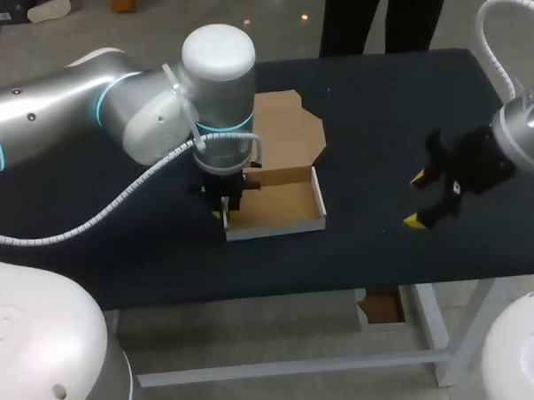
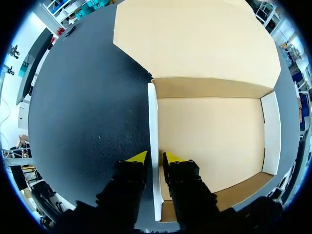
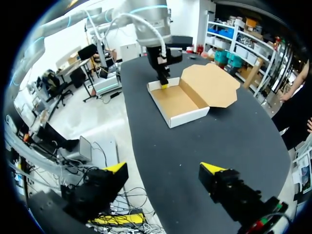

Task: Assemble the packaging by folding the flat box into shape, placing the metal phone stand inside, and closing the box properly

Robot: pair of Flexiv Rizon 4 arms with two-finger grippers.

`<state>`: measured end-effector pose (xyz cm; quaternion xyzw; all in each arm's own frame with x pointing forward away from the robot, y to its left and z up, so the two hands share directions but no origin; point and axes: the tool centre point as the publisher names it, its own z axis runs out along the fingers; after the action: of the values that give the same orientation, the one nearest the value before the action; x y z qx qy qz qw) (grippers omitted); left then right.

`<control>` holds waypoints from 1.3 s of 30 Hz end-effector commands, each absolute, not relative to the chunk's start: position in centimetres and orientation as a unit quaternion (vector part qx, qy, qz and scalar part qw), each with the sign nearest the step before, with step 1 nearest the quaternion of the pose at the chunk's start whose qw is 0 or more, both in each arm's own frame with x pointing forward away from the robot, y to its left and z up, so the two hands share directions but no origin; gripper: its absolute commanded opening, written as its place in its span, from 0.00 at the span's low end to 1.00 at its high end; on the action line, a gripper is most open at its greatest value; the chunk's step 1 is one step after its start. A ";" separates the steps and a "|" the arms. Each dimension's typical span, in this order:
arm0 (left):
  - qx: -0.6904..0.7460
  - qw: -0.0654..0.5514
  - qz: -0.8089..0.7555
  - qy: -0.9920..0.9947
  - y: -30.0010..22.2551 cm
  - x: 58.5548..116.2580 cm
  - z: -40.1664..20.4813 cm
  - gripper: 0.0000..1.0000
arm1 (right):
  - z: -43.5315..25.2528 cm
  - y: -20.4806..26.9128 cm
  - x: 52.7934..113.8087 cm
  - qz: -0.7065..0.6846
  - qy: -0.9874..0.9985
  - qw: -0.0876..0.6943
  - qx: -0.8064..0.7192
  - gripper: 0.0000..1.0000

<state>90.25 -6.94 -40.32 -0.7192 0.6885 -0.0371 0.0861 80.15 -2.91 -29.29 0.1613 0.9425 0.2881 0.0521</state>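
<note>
The cardboard box (image 1: 276, 204) stands folded into a shallow tray at the table's middle, white outside and brown inside, with nothing in it. Its lid flap (image 1: 286, 128) lies flat on the far side. My left gripper (image 1: 225, 211) points down at the tray's front left corner. In the left wrist view my left gripper (image 2: 155, 157) straddles the white left wall (image 2: 153, 117), one yellow tip outside and one inside, each a thin gap off it, so it is open. My right gripper (image 1: 416, 198) hovers wide open to the right, well apart from the box (image 3: 178, 100).
The dark table top (image 1: 378, 115) runs bare between the box and my right gripper. The table's front edge (image 1: 280, 288) lies a short way from the tray. My left arm and its white cable (image 1: 99, 212) hang over the table's left part.
</note>
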 end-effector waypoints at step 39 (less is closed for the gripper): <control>-0.599 0.015 -0.232 0.766 -4.4 85.9 -32.9 1.00 | -28.8 -4.0 80.2 0.297 0.939 0.047 0.167 1.00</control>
<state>87.63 -6.35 -34.36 -0.6173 0.7634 -0.1880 0.0280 80.49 -3.62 -29.11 0.1693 0.9400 0.2922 0.0484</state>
